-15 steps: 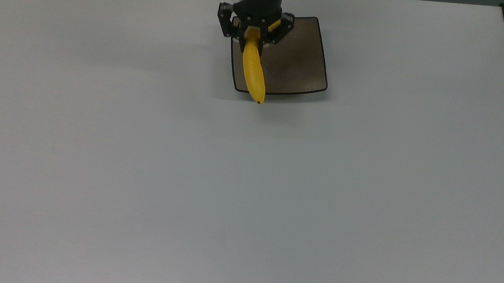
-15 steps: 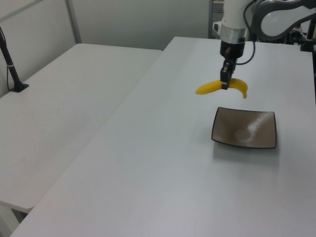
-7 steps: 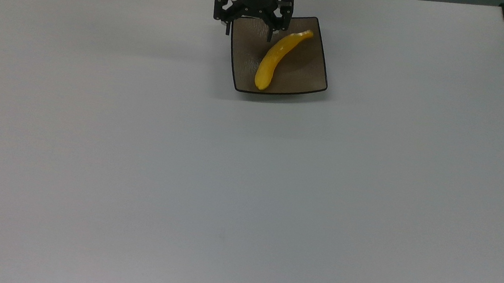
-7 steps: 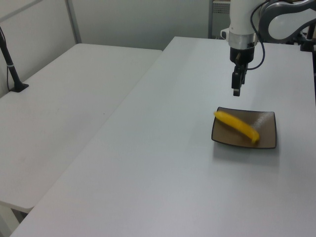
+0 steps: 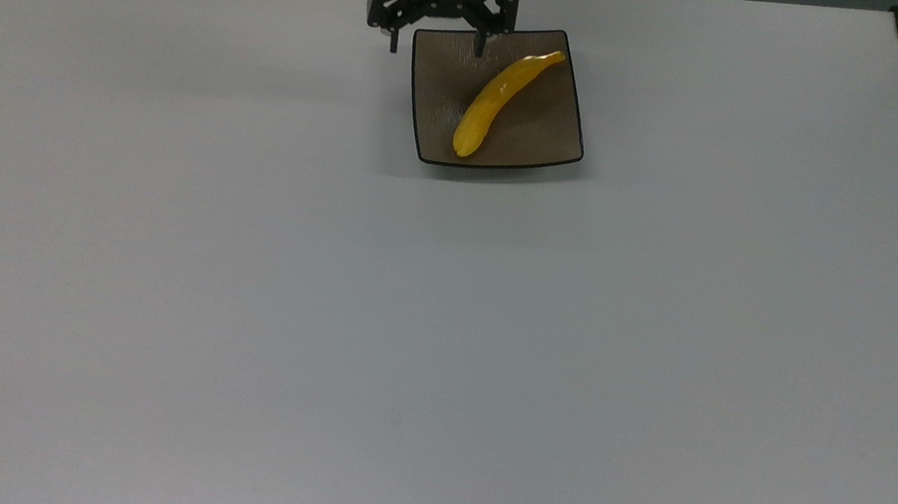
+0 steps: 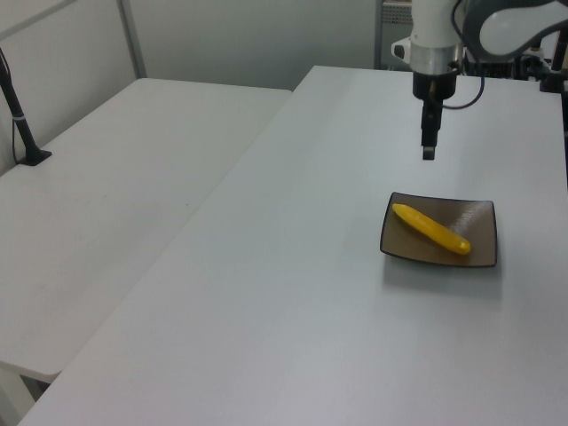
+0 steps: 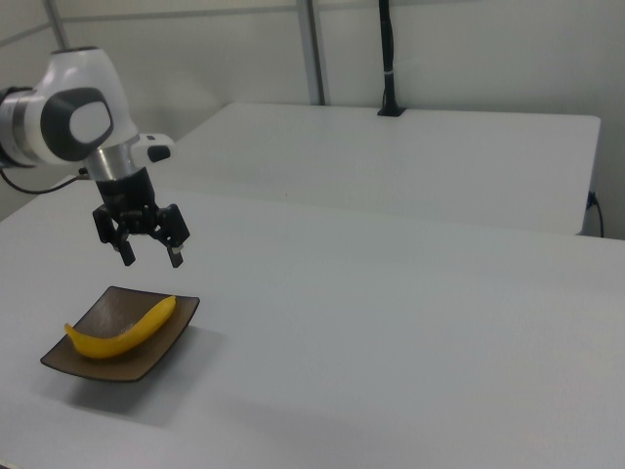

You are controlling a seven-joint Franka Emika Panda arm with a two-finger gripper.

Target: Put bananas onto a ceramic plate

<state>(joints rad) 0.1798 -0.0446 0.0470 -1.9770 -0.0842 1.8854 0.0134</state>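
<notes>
Banana [image 5: 502,101] lying corner to corner inside plate [image 5: 549,137], only way it fits. Your pincer [image 5: 436,44] released, empty, hovering above plate's edge. Looks done.

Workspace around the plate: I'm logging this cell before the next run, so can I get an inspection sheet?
Surface: white table, bare apart from the plate.
Job's things: banana lies diagonally inside the square ceramic plate, within its rim; seen resting there in the left view and the right view too.
Clutter: nothing seen on the table.
Gripper: gripper open and empty, hanging above the plate's far edge, clear of the banana.
Cables: a dark cable loops beside the arm's wrist.
Surroundings: a second white table with a black post standing on it; light walls behind.
</notes>
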